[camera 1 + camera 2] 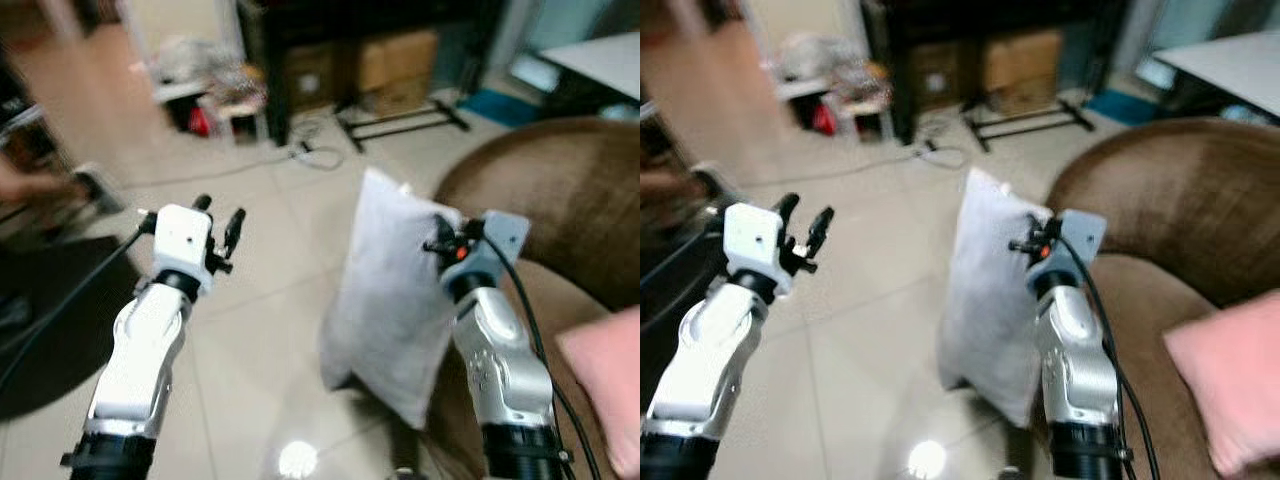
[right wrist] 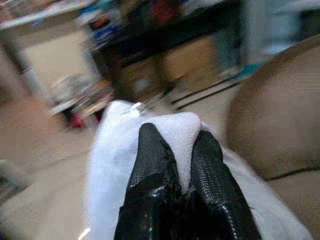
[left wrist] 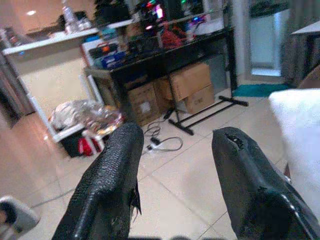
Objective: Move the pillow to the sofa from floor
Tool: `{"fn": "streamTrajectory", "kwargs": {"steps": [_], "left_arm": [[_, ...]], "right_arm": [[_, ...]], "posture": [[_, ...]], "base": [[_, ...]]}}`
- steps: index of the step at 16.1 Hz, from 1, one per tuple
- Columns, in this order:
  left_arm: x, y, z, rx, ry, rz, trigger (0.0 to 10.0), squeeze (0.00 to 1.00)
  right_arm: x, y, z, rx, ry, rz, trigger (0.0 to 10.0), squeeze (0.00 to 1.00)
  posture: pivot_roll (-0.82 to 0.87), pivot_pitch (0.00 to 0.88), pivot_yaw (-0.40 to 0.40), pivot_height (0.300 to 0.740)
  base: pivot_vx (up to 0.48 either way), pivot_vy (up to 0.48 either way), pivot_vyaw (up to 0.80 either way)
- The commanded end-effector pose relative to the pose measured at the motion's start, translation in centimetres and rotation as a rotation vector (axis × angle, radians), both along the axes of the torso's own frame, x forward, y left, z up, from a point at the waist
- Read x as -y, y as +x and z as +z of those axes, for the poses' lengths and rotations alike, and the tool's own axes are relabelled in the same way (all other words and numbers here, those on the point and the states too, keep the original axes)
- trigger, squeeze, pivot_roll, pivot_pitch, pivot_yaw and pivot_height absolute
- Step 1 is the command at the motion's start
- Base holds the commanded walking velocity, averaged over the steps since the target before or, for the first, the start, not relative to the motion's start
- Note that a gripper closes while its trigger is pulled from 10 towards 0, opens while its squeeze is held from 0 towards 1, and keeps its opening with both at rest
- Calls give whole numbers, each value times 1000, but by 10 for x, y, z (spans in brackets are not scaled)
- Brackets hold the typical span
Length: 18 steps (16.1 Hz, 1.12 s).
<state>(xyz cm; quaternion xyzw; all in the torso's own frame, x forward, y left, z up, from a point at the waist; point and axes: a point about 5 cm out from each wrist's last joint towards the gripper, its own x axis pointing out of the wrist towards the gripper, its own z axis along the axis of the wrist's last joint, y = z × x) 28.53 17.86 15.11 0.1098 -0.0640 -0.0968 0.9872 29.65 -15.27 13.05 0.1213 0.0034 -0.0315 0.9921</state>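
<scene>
The right gripper point(image 2: 172, 150) pinches the pillow point(image 1: 390, 300), hanging off the floor just beside the sofa point(image 1: 560, 190). Left gripper point(image 3: 175, 165) gapes empty, away from the sofa. Setting down remains.

open tiled floor point(image 1: 250, 330) between the arms | white pillow point(image 1: 390, 300) upright, blocking the way to the brown sofa point(image 1: 560, 200) | pink cushion point(image 1: 610, 370) taking the near seat | cable point(image 1: 310, 155), rack feet point(image 1: 400, 122), boxes point(image 1: 395, 65) cluttering far floor | left claw point(image 1: 218, 228) clear of everything
</scene>
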Motion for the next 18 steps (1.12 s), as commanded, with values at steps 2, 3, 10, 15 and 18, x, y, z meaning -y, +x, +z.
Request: {"fn": "streamTrajectory", "kwargs": {"steps": [2, 3, 10, 15, 18], "left_arm": [[1, 1, 3, 8, 14, 3, 10000, 0], [2, 2, 3, 9, 14, 3, 10000, 0], [2, 2, -2, -10, 8, 21, 10000, 0], [1, -2, -1, 2, 8, 35, 10000, 0], [-2, -4, 0, 10, 14, 43, 10000, 0]], "right_arm": [[4, 0, 20, 130, 29, -31, 10000, 0], [4, -1, 19, 118, 26, -12, 10000, 0], [5, -7, 1, 3, 29, 9, 10000, 0], [-3, -8, -6, -44, 19, 75, 10000, 0], [-9, -7, -7, -52, 8, 121, 10000, 0]], "posture": [[-82, 0, 36, 740], [-92, 0, 39, 740], [-106, 0, 39, 740], [-86, 0, 28, 740], [-77, 0, 24, 740]], "base": [[0, 0, -800], [0, 0, -800], [0, 0, -800], [0, 0, -800], [0, 0, -800]]}}
